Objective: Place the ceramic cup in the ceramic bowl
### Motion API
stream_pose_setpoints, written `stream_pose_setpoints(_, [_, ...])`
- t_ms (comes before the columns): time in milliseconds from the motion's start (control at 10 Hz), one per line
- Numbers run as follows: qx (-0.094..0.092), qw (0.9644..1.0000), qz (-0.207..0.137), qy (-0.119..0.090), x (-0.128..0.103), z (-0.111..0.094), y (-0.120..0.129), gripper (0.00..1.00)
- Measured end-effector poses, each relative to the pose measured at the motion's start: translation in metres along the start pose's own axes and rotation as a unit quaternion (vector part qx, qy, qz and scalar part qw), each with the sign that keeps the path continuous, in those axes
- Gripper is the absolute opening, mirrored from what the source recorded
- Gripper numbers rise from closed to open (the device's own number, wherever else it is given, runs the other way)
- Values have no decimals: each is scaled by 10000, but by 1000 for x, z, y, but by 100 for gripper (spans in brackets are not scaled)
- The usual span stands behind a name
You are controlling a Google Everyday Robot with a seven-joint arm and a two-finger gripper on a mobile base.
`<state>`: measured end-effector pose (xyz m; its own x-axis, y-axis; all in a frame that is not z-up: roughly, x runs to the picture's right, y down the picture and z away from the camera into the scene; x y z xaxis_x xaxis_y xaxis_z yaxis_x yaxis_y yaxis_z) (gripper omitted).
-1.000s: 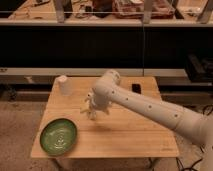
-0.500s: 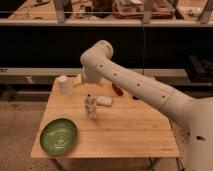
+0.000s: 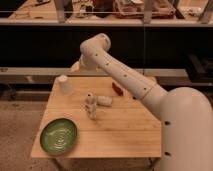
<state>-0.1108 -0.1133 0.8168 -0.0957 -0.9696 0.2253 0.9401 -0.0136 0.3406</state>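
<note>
The white ceramic cup [image 3: 64,84] stands upright at the back left corner of the wooden table [image 3: 125,132]. The green ceramic bowl [image 3: 58,136] with paler rings lies at the front left corner and holds nothing. My white arm reaches from the lower right up across the table. The gripper [image 3: 75,66] is mostly hidden behind the arm's end. It hangs above the table's back edge, just up and to the right of the cup and clear of it.
A small pale knobbly figurine [image 3: 90,106] stands mid-table with a short white cylinder [image 3: 104,101] lying beside it. A red-brown object [image 3: 117,89] lies further back. Dark shelving with a rail runs behind the table.
The arm's end has lifted away from the figurine and swung back and left, coming close to the cup. The cup, bowl and figurine have not moved.
</note>
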Motion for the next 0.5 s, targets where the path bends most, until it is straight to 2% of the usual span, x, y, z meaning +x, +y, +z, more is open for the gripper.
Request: stream_pose_setpoints(500, [2, 10000, -6, 13, 1, 0, 0, 80])
